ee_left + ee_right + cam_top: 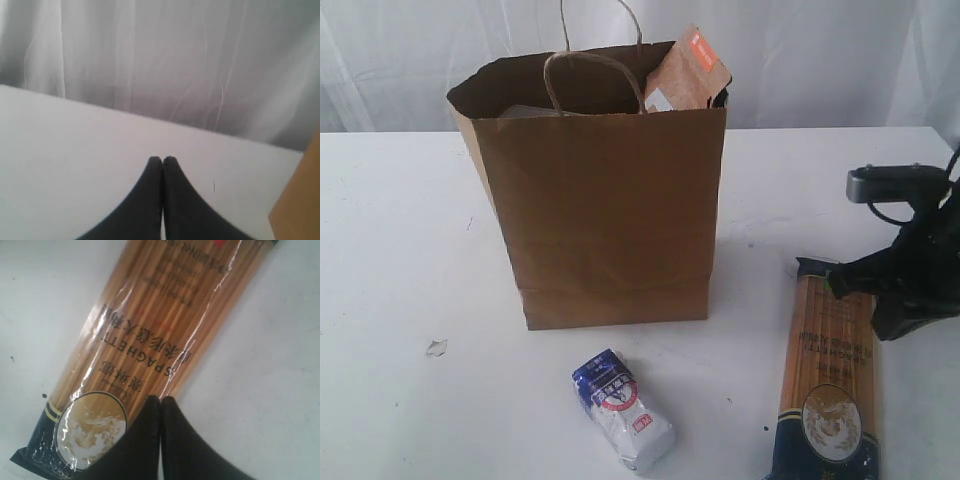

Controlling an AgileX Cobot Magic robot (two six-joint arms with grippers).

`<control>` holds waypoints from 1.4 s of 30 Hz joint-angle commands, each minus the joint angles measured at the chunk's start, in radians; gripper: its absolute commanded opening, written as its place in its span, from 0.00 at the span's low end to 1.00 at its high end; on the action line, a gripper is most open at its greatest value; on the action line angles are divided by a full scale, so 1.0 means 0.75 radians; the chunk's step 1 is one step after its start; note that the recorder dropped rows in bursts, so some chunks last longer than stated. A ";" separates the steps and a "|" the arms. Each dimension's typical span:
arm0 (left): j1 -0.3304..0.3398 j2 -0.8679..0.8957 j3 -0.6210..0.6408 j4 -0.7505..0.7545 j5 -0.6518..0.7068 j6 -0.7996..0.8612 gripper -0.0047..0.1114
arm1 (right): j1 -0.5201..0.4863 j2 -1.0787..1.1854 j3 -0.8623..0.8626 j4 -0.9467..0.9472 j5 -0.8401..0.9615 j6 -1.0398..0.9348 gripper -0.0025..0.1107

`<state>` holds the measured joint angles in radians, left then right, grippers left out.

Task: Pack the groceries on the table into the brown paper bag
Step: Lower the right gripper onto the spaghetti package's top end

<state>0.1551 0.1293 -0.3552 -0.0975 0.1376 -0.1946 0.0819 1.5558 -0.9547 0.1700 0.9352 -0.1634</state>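
Observation:
The brown paper bag (605, 200) stands upright mid-table, and its edge shows in the left wrist view (300, 200). A brown pouch with an orange label (685, 75) sticks out of its top right corner. In front of the bag a blue-white pouch (622, 408) lies on the white table (390, 250). The long spaghetti pack (828, 385) lies at the right. My right gripper (815, 270) hovers over its far end, shut and empty (160, 398), well above the pack (165, 325). My left gripper (162, 159) is shut with nothing in it, over bare table; the exterior view does not show it.
A small white crumb (437, 347) lies on the table left of the bag. A white curtain (420, 60) hangs behind the table's far edge. A pale item (530, 110) shows inside the bag's mouth.

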 commanded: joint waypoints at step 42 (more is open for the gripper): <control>-0.376 -0.158 0.106 -0.067 0.388 0.341 0.04 | 0.017 0.393 -0.253 -0.059 -0.297 0.413 0.82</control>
<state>-0.1172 0.0185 -0.2802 -0.1390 0.4351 0.0622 0.0837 1.8345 -1.1373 0.1354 0.7149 0.1364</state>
